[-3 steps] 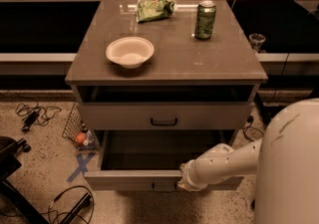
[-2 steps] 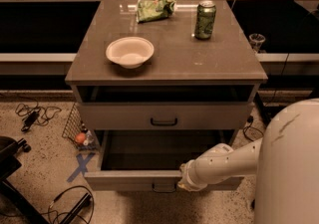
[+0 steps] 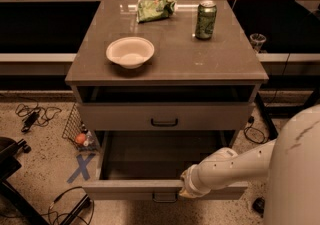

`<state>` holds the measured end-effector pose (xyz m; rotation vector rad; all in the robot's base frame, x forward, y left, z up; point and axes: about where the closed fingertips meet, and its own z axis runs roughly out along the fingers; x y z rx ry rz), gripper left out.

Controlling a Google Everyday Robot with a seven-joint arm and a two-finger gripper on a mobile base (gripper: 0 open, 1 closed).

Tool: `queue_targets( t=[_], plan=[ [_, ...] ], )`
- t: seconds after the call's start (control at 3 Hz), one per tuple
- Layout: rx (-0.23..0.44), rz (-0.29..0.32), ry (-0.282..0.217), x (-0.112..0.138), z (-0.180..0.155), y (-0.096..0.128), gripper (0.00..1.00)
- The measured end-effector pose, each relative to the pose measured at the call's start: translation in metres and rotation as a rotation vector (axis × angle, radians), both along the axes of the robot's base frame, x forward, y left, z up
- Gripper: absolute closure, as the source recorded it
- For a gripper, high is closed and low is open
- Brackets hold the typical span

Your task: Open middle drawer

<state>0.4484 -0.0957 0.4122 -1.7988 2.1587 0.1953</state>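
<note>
The middle drawer (image 3: 125,189) is a wide grey-brown drawer with a small black centre handle (image 3: 165,198). It stands pulled far out, and its dark inside (image 3: 160,156) holds nothing I can see. My gripper (image 3: 187,187) is at the top edge of its front panel, just right of the handle. My white arm (image 3: 235,166) reaches in from the right. The drawer above (image 3: 164,116) is shut, with its own black handle.
On the cabinet top (image 3: 170,64) are a white bowl (image 3: 130,51), a green can (image 3: 205,19) and a green snack bag (image 3: 156,8). The floor at left has cables (image 3: 32,116), a wire basket (image 3: 80,129) and a blue tape X (image 3: 81,167). My white body (image 3: 295,174) fills the lower right.
The middle drawer's front panel has come a little further out towards me, and my gripper has moved with it. Nothing on the cabinet top has moved.
</note>
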Motion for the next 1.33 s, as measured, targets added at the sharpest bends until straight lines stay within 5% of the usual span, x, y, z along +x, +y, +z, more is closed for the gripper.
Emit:
queue_targets(
  t=[0.67, 1.0, 1.33],
  plan=[
    [-0.001, -0.011, 0.015, -0.024, 0.008, -0.007, 1.00],
    [0.003, -0.026, 0.033, -0.064, 0.020, -0.016, 1.00],
    [0.003, -0.027, 0.034, -0.065, 0.021, -0.016, 0.85]
  ],
)
